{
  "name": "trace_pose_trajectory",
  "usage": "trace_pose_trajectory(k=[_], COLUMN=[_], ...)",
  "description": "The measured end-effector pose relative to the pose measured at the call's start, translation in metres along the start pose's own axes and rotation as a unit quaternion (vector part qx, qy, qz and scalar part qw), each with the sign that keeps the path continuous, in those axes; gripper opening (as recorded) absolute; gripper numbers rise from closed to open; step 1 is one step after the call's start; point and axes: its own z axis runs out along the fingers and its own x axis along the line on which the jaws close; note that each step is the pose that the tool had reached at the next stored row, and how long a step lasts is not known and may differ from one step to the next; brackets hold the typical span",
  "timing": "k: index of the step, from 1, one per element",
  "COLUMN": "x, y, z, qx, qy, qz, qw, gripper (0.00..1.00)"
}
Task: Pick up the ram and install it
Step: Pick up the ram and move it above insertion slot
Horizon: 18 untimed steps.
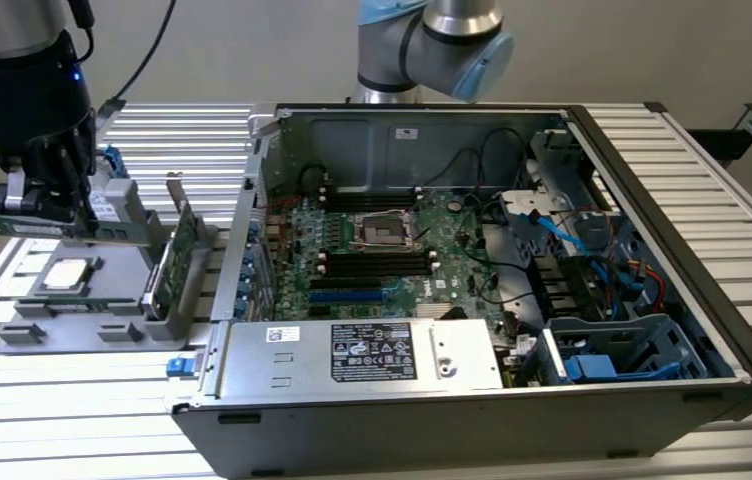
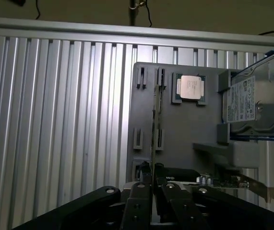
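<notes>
Pincer point(image 1: 45, 205): closed narrow on the ram point(image 1: 16, 226), gripping the stick by its upper edge. The ram hangs lengthwise and level below the fingers, clear of the grey parts holder point(image 1: 29, 335) beneath it, at the exterior view's left and well apart from the open computer case point(image 1: 483, 440).

Wrist view: the ram point(image 2: 153, 124) appears edge-on as a thin line running out from between the pincer's point(image 2: 151, 191) two fingers point(image 2: 137, 201), above the holder point(image 2: 175, 143).

Holder contents: a processor chip point(image 1: 67, 272) lying flat (silver lid up), a green expansion card point(image 1: 179, 255) standing on edge with its metal bracket, and a silver hard drive point(image 2: 259, 96) at one corner.

Case: lies on its side on the slatted aluminium tabletop point(image 1: 29, 400), side panel off. The motherboard point(image 1: 390, 260) is exposed, with black memory slots point(image 1: 373, 262) on either side of the processor socket. A labelled power supply point(image 1: 363, 352) sits along the near edge.
</notes>
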Motion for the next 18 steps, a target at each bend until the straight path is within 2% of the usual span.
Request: trace_pose_trajectory(k=[6, 9, 14, 17, 18], x=[0.0000, -0.0004, -0.0006, -0.0058, -0.0081], y=[-0.0040, -0.0042, -0.0042, -0.0045, -0.0048], z=[-0.0015, -0.0070, -0.0073, -0.0072, -0.0081], qx=[0.0090, 0.0098, 0.0096, 0.0097, 0.0121], qy=[0.0004, 0.0007, 0.0007, 0.0009, 0.0009], qz=[-0.001, -0.003, -0.003, -0.003, -0.003], qw=[1.0000, 0.9999, 0.9999, 0.9999, 0.9999], gripper=[0.13, 0.13, 0.13, 0.13, 0.13])
